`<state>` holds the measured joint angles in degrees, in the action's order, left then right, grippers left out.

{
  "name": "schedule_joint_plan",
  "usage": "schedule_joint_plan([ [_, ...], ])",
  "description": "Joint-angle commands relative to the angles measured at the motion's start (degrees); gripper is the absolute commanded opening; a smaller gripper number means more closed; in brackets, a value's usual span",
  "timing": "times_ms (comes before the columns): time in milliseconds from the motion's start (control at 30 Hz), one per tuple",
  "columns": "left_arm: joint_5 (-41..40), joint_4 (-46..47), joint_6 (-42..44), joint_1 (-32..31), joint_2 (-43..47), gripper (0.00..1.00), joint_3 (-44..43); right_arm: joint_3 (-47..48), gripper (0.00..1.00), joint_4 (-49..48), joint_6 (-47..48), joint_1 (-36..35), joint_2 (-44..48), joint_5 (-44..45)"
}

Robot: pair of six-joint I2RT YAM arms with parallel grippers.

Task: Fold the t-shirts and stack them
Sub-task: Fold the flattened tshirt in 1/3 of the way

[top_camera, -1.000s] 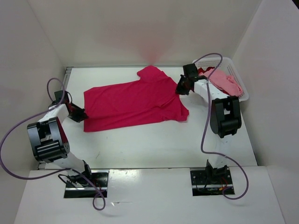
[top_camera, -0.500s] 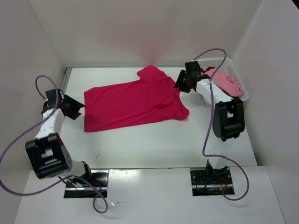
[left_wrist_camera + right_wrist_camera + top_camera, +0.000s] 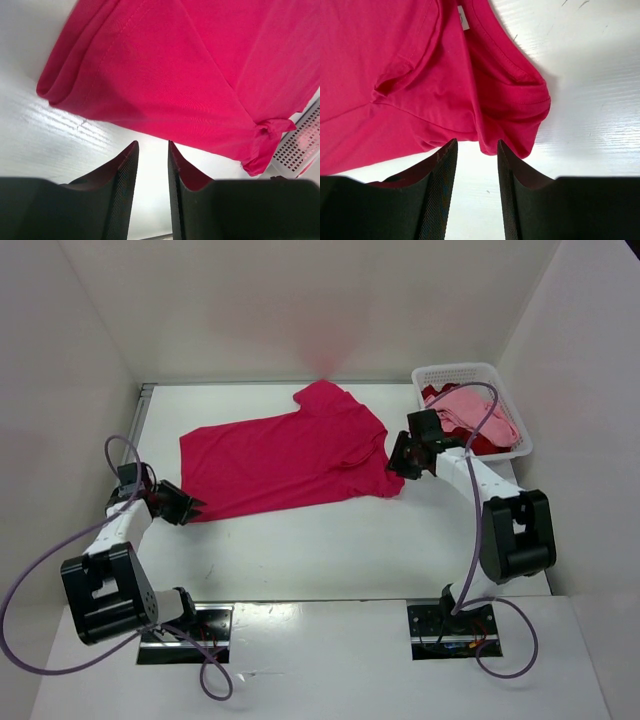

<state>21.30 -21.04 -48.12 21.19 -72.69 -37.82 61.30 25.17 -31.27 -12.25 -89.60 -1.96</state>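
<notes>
we are holding our left gripper (image 3: 188,508) low near the left edge of the tabletop (image 3: 330,540), its tips pointing at the near-left corner of the magenta-pink t-shirt (image 3: 285,455). in the left wrist view its jaws are standing a narrow gap apart with only bare white tabletop showing between them, and the cloth is lying just ahead of the tips, so we are gripping nothing there. the magenta-pink t-shirt is lying spread out across the middle of the tabletop, reaching toward the far edge, with one sleeve sticking up at the far side and some creases near its right end. at that right end we are keeping our right gripper (image 3: 402,456) just beside the bunched sleeve; in the right wrist view its jaws are standing somewhat wider, empty, with the shirt's hem right at the tips. in the far right corner the white basket (image 3: 470,370) is holding the light pink t-shirt (image 3: 470,412) heaped over the dark red t-shirt (image 3: 436,395).
</notes>
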Motion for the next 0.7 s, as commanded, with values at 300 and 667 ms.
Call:
schedule_joint_plan([
  [300,-1.6,5.0,1.7,-0.4,-10.4,0.33,-0.9,-0.1,0.43,-2.6,2.4,-0.4,-6.4,-3.0],
  [667,-6.6,3.7,2.8,0.7,-12.6,0.29,-4.1,4.6,0.02,-2.6,2.4,-0.4,-9.6,0.2],
])
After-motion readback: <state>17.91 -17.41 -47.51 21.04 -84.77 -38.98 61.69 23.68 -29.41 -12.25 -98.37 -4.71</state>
